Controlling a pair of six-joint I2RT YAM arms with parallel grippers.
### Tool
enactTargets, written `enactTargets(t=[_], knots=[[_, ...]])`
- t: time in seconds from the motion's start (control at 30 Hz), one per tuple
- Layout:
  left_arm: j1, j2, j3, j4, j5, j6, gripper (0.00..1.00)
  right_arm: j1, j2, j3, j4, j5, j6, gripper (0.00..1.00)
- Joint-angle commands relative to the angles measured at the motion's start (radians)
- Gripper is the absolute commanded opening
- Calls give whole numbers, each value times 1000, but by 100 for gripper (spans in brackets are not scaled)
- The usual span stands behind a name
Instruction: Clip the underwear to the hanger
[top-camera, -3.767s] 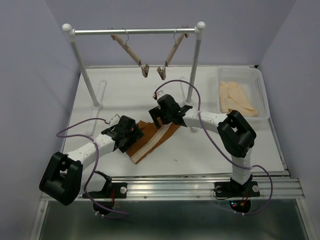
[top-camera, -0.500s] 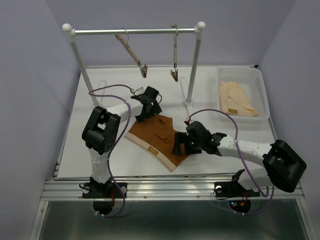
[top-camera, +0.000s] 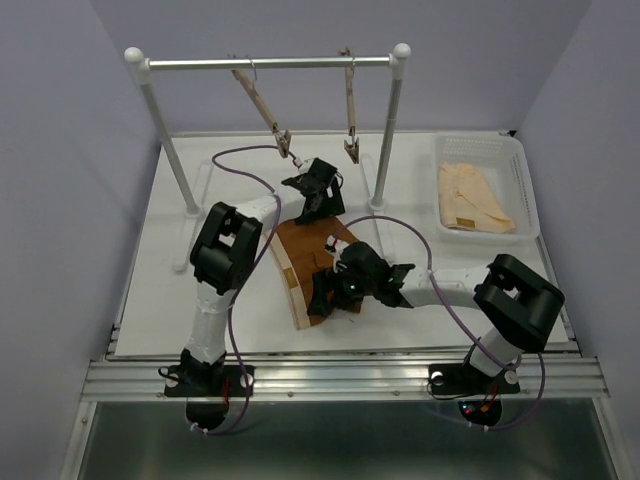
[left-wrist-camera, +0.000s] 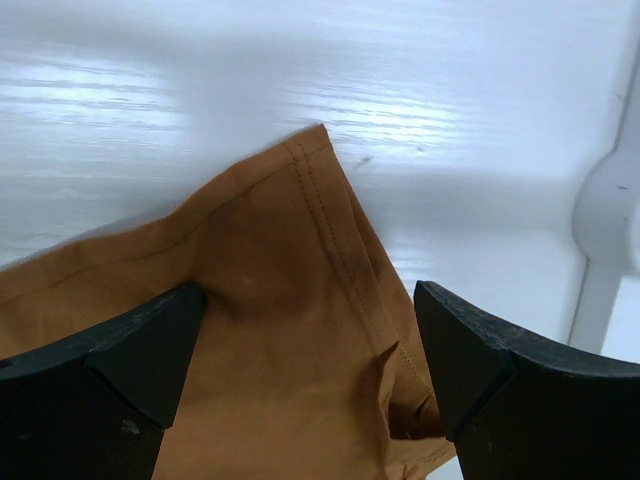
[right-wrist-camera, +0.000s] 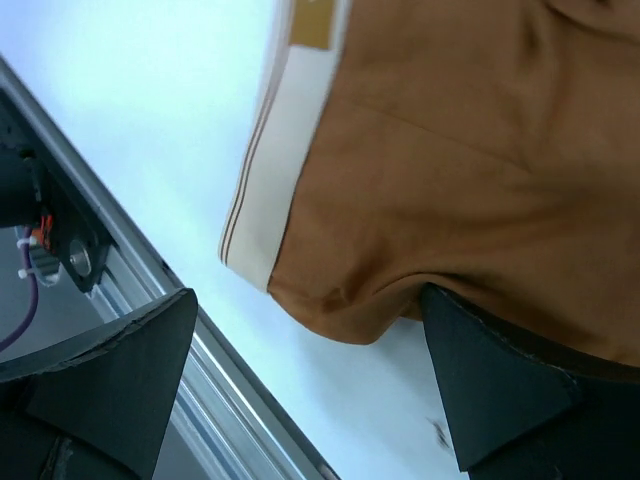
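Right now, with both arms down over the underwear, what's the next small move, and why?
Probably keep both grippers open and turn the fabric straighter on the table. The left gripper stands open astride the far hem corner of the underwear, the right gripper open astride the corner by its waistband, and the garment lies unheld on the table; it needs straightening before any lift.

Counted one underwear (top-camera: 300, 255) on one desk (top-camera: 180, 290), plus two wooden hangers, left hanger (top-camera: 262, 108) and right hanger (top-camera: 350, 100), both on one rail (top-camera: 270, 63). One basket (top-camera: 528, 190) held pale garments (top-camera: 470, 195); how many was not readable from the pile. Two arms were there, left arm (top-camera: 222, 250) and right arm (top-camera: 515, 300), each with one pincer: left pincer (top-camera: 306, 208), right pincer (top-camera: 322, 298), two total.
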Motion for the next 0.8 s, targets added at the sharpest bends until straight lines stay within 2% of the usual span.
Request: enactTargets(t=[0.0, 0.3, 0.43, 0.6, 0.77], knots=[[-48, 46, 33, 29, 86, 50, 99, 74, 86, 53, 62, -29, -68, 100], [-53, 45, 71, 55, 122, 73, 99, 140, 59, 88, 36, 33, -88, 100], [-63, -96, -19, 122, 175, 122, 99, 140, -27, 70, 19, 74, -83, 100], [-79, -274, -87, 101, 81, 133, 99, 140, -165, 51, -89, 224, -54, 100], [-77, -439, -219, 38, -16, 84, 99, 119, -297, -13, -159, 328, -25, 100]])
